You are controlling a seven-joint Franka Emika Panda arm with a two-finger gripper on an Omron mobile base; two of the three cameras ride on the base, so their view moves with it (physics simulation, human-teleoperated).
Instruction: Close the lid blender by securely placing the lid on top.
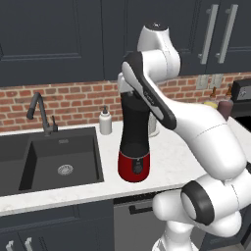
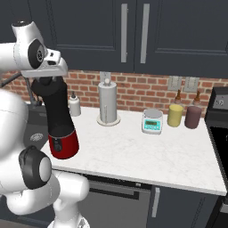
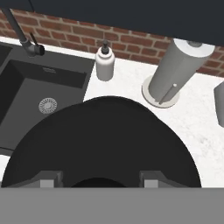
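In the left base view, the sink point(image 1: 59, 157) lies at nine o'clock of the blender point(image 1: 134, 142), whose black jar rises upright from its red base on the counter point(image 1: 166, 162); the soap dispenser point(image 1: 105, 121) stands at eleven o'clock of the base, near the wall. The jar's top is hidden under the arm's wrist. In the right base view, the paper towel holder point(image 2: 108, 104) is seen at two o'clock of the blender. In the hand view, the lid point(image 3: 105, 144) is shown as a broad black disc directly ahead of the gripper point(image 3: 99, 178), at twelve o'clock, its fingertips point(image 3: 51, 179) set apart on either side of a dark bulge, judged to be the knob. Whether the knob is actually clamped cannot be told. The lid appears aligned over the vertical axis of the jar, so a straight descent is judged to be required.
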